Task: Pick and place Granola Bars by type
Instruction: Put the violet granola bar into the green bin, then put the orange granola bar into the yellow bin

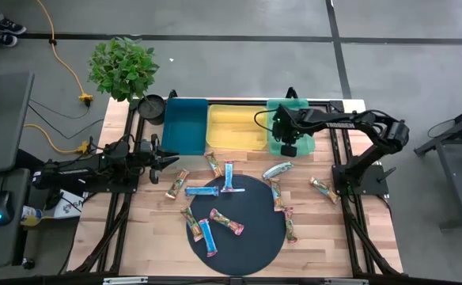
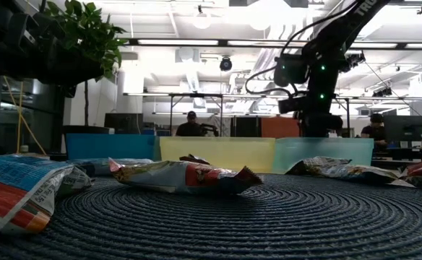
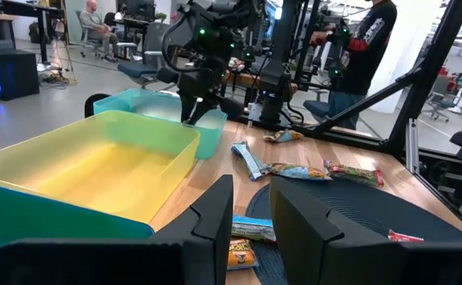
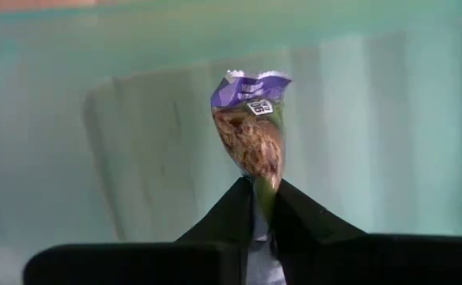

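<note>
Operator: Right wrist view gives me the clearest look: a granola bar with a purple end (image 4: 251,131) stands pinched between the right gripper (image 4: 261,207) fingers, held by its lower end, with the pale green tray wall (image 4: 389,119) filling the background.

Second: Where is that over the bench?

Operator: From the high view, the right gripper (image 1: 289,148) hangs over the green tray (image 1: 272,142), the rightmost of three trays along the far edge; the yellow tray (image 1: 235,127) sits in the middle and the teal tray (image 1: 185,125) on the left.

Second: And the rest of the bars?

Operator: I see them scattered on and around the round dark mat (image 1: 251,229). A blue-wrapped bar (image 1: 229,176) lies at the mat's far edge, another blue one (image 1: 202,190) just beside it, a silvery bar (image 1: 277,169) off the mat toward the green tray, and one bar (image 1: 323,188) lies apart on the bare wood near the right arm's base. More lie on the mat's near side.

Second: Left arm?

Operator: The left gripper (image 1: 168,161) waits raised at the bench's left side, near the teal tray, its fingers narrowly parted and holding nothing. A potted plant (image 1: 123,67) stands at the far left corner.
</note>
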`<state>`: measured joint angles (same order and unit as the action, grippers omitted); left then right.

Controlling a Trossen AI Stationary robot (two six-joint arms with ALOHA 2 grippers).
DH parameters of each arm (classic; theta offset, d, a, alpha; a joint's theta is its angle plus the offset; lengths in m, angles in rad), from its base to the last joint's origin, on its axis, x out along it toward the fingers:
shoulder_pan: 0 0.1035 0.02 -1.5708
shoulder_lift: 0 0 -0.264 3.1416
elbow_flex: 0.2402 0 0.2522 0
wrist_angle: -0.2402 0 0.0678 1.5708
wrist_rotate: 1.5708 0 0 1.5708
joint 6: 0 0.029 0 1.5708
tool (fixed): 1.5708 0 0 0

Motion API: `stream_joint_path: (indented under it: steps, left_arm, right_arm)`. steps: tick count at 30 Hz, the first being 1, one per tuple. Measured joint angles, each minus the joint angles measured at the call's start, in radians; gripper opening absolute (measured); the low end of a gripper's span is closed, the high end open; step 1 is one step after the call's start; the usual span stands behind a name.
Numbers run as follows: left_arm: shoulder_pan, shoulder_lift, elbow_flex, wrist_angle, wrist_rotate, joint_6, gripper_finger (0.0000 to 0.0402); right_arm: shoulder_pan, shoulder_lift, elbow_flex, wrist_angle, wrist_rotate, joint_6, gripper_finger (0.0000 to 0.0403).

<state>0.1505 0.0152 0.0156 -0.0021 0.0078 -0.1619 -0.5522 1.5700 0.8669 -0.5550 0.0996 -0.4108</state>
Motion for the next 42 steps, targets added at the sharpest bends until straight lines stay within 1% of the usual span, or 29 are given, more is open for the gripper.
stream_joint_path:
  steps: [7, 15, 22, 23, 26, 29, 33, 37, 40, 42]
  left_arm:
    - [0.000, 0.000, 0.000, 0.000, 0.000, 0.000, 0.0082]
    - [0.000, 0.000, 0.000, 0.000, 0.000, 0.000, 0.0082]
    - [0.000, 0.000, 0.000, 0.000, 0.000, 0.000, 0.0082]
    - [0.000, 0.000, 0.000, 0.000, 0.000, 0.000, 0.0082]
    - [0.000, 0.000, 0.000, 0.000, 0.000, 0.000, 0.0082]
    - [0.000, 0.000, 0.000, 0.000, 0.000, 0.000, 0.0082]
    - [0.000, 0.000, 0.000, 0.000, 0.000, 0.000, 0.0082]
    - [0.000, 0.000, 0.000, 0.000, 0.000, 0.000, 0.0082]
    - [0.000, 0.000, 0.000, 0.000, 0.000, 0.000, 0.0082]
    - [0.000, 0.000, 0.000, 0.000, 0.000, 0.000, 0.0082]
  right_arm:
    - [0.000, 0.000, 0.000, -0.001, -0.001, -0.027, 0.0071]
    - [0.000, -0.007, 0.000, -0.001, -0.002, -0.027, 0.0090]
    - [0.000, -0.099, 0.051, 0.005, 0.000, -0.023, 0.0129]
    - [0.000, -0.119, 0.062, 0.006, -0.021, -0.018, 0.0135]
    - [0.000, -0.178, 0.092, 0.008, -0.144, 0.007, 0.0152]
    - [0.000, -0.227, 0.115, 0.024, -0.276, 0.129, 0.0164]
    - [0.002, -0.279, 0.120, 0.088, -0.439, 0.337, 0.0170]
    - [0.025, -0.300, 0.120, 0.167, -0.598, 0.458, 0.0168]
    - [0.066, -0.301, 0.120, 0.227, -0.671, 0.516, 0.0168]
    - [0.101, -0.301, 0.120, 0.259, -0.680, 0.527, 0.0169]
